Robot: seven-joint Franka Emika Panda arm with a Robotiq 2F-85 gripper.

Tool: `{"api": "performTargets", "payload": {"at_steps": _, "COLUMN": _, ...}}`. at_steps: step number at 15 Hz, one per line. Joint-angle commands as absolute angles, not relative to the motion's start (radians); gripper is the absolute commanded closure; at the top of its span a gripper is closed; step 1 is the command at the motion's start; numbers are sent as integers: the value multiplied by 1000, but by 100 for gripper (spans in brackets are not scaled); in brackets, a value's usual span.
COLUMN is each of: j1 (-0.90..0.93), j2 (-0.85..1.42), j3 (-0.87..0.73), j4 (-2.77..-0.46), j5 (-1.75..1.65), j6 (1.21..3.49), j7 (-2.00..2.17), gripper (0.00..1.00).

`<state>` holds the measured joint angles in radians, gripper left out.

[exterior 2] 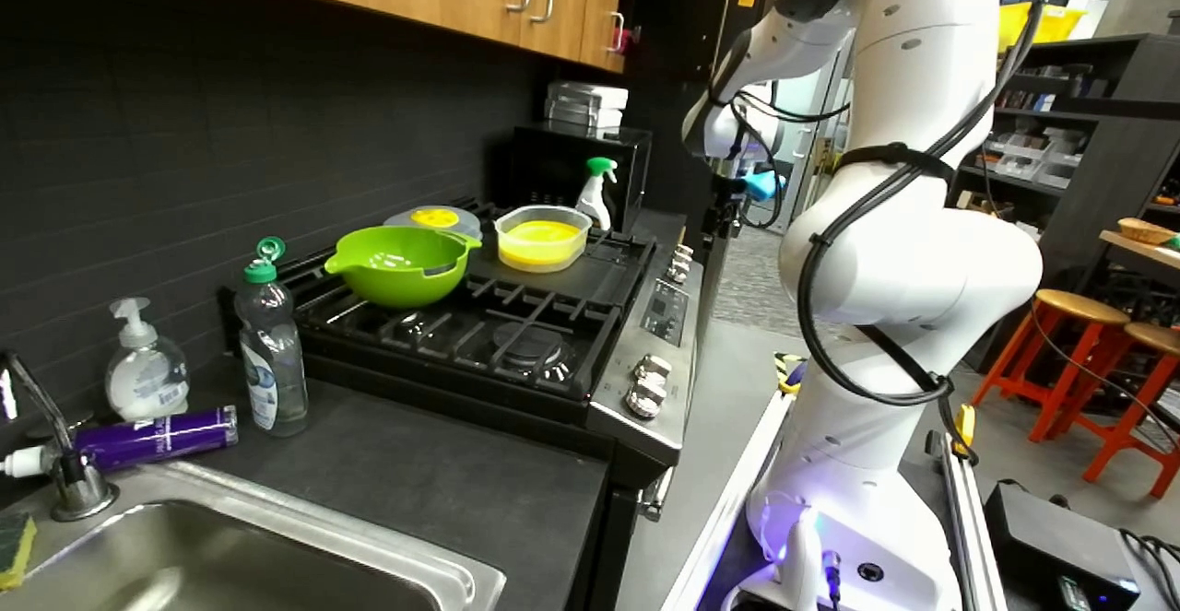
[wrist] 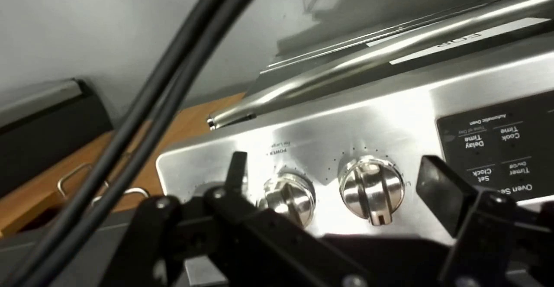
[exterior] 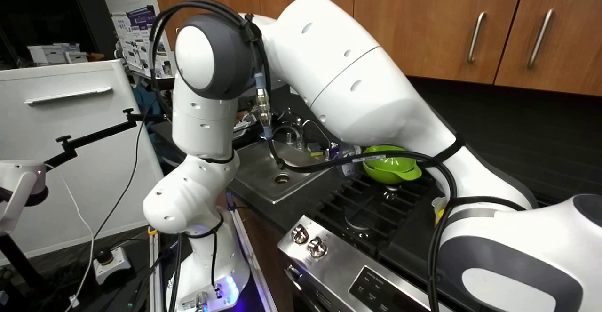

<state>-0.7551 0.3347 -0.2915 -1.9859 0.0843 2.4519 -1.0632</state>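
Observation:
My gripper (wrist: 342, 183) is open and empty in the wrist view. Its two black fingers stand apart in front of the stove's steel control panel (wrist: 415, 135). A round silver knob (wrist: 371, 189) shows between the fingers, nearer the right finger. A second silver knob (wrist: 289, 198) is partly hidden behind the left finger's linkage. No contact with either knob can be made out. A dark display panel (wrist: 497, 148) is beyond the right finger. In an exterior view the gripper (exterior 2: 721, 219) is small and dark, pointing down by the stove's front; in the other it is out of frame.
The oven handle (wrist: 368, 62) runs along the stove's front. A green bowl (exterior 2: 396, 265), a tub with yellow contents (exterior 2: 542, 238) and a spray bottle (exterior 2: 597, 194) stand on or near the stovetop. A sink (exterior: 277, 178) is beside it. Cables (wrist: 160, 96) cross the wrist view.

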Motion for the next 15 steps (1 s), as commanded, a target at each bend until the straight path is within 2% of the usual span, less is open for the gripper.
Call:
{"api": "performTargets", "payload": {"at_steps": 1, "j1": -810, "j2": 277, "j3": -239, "j4": -2037, "j5": 146, "j6": 2532, "j7": -1291, "gripper": 0}}
{"api": "performTargets", "payload": {"at_steps": 6, "j1": -939, "j2": 201, "j3": -98, "j4": -2138, "j5": 371, "j6": 2617, "j7": -1677, "gripper": 0}}
{"api": "performTargets", "payload": {"at_steps": 11, "j1": -1068, "j2": 144, "j3": 90, "j4": -2235, "j5": 701, "j6": 2567, "j7": -2072, "gripper": 0}}
{"api": "performTargets", "payload": {"at_steps": 15, "j1": -929, "j2": 205, "j3": -16, "j4": -2280, "j5": 901, "j6": 2676, "j7": -2250, "gripper": 0}}
